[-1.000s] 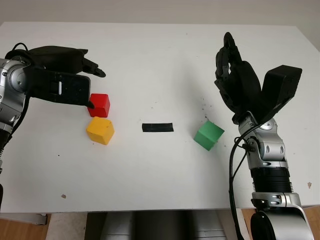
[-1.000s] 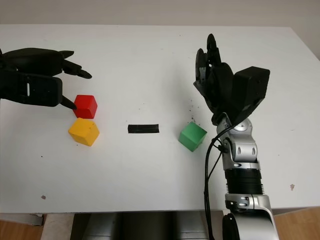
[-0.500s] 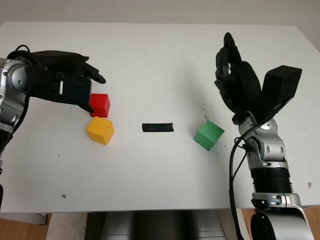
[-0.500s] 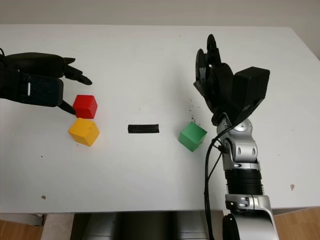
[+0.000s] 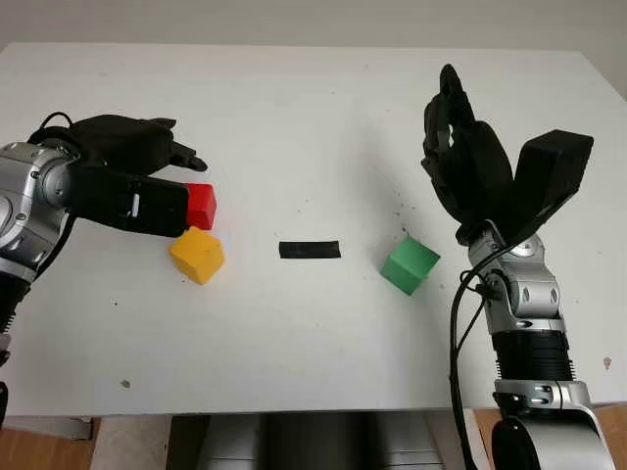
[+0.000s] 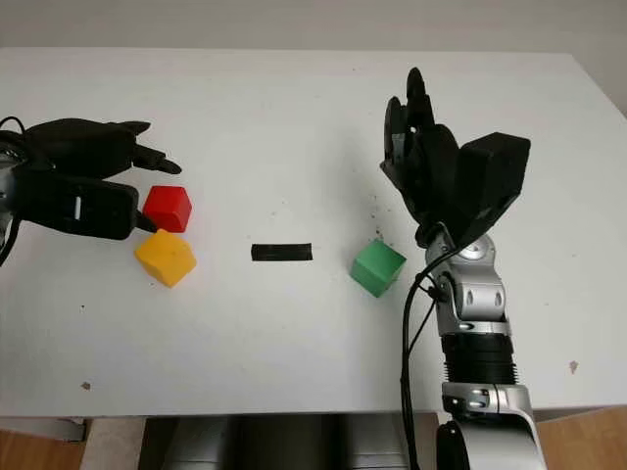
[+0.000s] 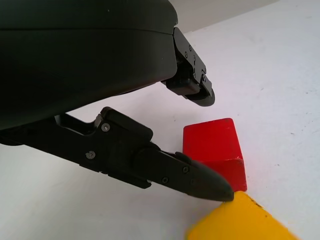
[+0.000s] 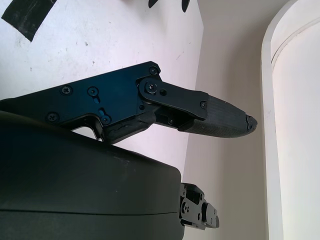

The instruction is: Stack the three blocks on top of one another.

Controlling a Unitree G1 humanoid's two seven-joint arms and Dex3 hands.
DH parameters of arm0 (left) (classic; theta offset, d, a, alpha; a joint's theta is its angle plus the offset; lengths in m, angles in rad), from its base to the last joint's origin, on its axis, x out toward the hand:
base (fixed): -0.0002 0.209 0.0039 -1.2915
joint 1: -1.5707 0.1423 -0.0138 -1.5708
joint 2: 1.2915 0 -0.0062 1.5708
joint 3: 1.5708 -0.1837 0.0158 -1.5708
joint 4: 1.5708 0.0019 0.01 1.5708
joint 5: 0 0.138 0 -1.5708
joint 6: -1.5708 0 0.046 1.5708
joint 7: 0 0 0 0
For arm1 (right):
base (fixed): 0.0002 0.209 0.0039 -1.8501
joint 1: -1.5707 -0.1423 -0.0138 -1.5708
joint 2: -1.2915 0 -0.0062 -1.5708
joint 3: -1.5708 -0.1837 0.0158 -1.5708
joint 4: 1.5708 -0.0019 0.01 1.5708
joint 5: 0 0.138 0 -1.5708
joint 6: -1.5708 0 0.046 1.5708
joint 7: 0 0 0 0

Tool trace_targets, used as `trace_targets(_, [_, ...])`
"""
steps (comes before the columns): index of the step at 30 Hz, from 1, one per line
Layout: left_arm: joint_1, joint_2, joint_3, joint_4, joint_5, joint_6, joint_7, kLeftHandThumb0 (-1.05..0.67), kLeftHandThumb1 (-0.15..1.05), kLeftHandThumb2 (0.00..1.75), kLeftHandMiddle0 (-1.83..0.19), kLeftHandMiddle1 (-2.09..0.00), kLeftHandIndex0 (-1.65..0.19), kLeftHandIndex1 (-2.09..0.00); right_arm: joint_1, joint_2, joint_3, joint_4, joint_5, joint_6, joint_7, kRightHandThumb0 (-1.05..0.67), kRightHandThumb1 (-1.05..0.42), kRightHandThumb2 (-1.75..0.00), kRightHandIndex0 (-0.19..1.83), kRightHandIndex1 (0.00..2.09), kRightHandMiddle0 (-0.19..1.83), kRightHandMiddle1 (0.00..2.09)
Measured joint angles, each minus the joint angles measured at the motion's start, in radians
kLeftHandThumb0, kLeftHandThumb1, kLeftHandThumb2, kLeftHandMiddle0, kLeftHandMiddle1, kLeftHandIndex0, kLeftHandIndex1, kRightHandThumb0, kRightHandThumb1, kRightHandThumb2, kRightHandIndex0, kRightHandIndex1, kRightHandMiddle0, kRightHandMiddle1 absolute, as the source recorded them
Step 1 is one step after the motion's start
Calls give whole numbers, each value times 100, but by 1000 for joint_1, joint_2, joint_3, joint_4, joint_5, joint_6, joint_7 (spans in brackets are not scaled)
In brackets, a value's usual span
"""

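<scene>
Three blocks lie on the white table [image 5: 313, 117]. The red block [image 5: 203, 206] is at the left, and the yellow block [image 5: 197, 255] touches its near corner. The green block [image 5: 409, 264] lies apart at the right of centre. My left hand [image 5: 186, 193] is open at the red block's left side, with one finger [image 7: 192, 85] past the block's far side and the thumb [image 7: 200, 181] at its near side. I cannot tell whether either one touches the block. My right hand [image 5: 462, 157] is open, raised behind and to the right of the green block.
A strip of black tape [image 5: 310, 249] lies on the table between the yellow block and the green block. The table's front edge [image 5: 313, 409] runs well below the blocks. The right forearm [image 5: 524, 323] reaches forward at the near right.
My left hand has shifted nearer and to the right, closing in on the red block and now covering its left edge. The blocks and the right hand have not moved.
</scene>
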Motion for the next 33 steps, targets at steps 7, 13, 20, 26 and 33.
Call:
trace_targets(7, [13,-15,-1,9,11,-13,55,-64,92,6,-4,-7,-51,-32,1,0,0,-1,0,0,-2,-73,-105,-70,-19,0,-19,0])
trace_targets(13, [38,-40,-1,21,9,-24,121,-55,91,6,-14,-6,-28,-109,1,0,0,0,6,0,0,-73,-105,-71,-19,0,-19,0])
trace_targets(20, [40,-40,-1,30,13,-40,133,-46,98,6,-21,-6,-33,-132,1,0,0,-1,6,0,-4,-73,-105,-70,-19,0,-19,0])
trace_targets(26, [40,-39,-1,44,15,-72,144,-38,102,6,-24,-6,-26,-150,1,0,0,-1,5,0,-8,-73,-105,-70,-19,0,-19,0])
trace_targets(33, [39,-37,-1,51,46,-105,164,-38,101,5,-25,-6,-26,-145,1,1,0,-1,6,1,-15,-74,-105,-69,-19,0,-19,0])
